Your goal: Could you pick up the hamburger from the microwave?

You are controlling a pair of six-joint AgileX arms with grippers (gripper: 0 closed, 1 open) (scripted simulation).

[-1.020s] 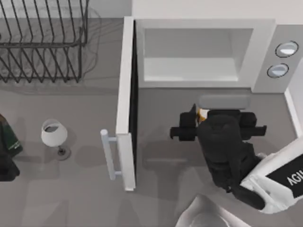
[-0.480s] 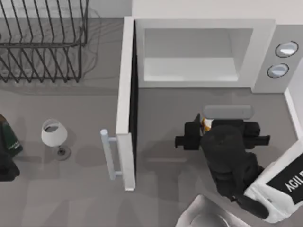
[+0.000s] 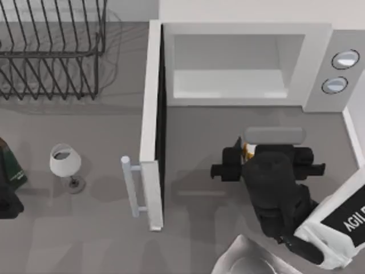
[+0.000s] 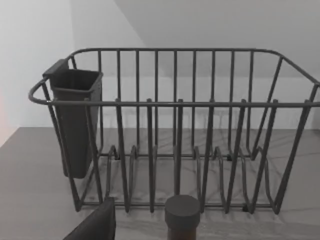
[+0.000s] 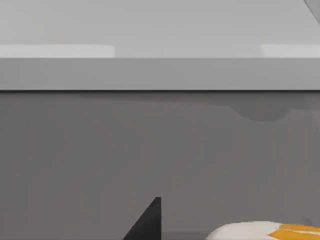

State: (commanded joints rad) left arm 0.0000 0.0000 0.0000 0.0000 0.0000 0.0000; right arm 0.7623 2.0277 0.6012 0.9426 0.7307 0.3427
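Observation:
The white microwave (image 3: 319, 68) stands at the back right, its door (image 3: 151, 114) swung wide open and its pale cavity bare. My right gripper (image 3: 243, 152) hovers over the table in front of the cavity, shut on the hamburger (image 3: 247, 149), of which a whitish and orange sliver peeks out at the fingertips. The hamburger (image 5: 260, 231) also shows in the right wrist view, beside a dark fingertip (image 5: 147, 220), facing the microwave's front edge. My left arm (image 3: 8, 188) is parked at the table's left edge.
A black wire rack (image 3: 51, 51) stands at the back left and fills the left wrist view (image 4: 175, 130). A white wine glass (image 3: 63, 162) stands left of the door's bar handle (image 3: 132, 188). A dark bottle cap (image 4: 182, 212) sits close to the left wrist camera.
The right gripper with the hamburger drew back from the microwave toward the front and a little right, then held still. The left arm stayed put.

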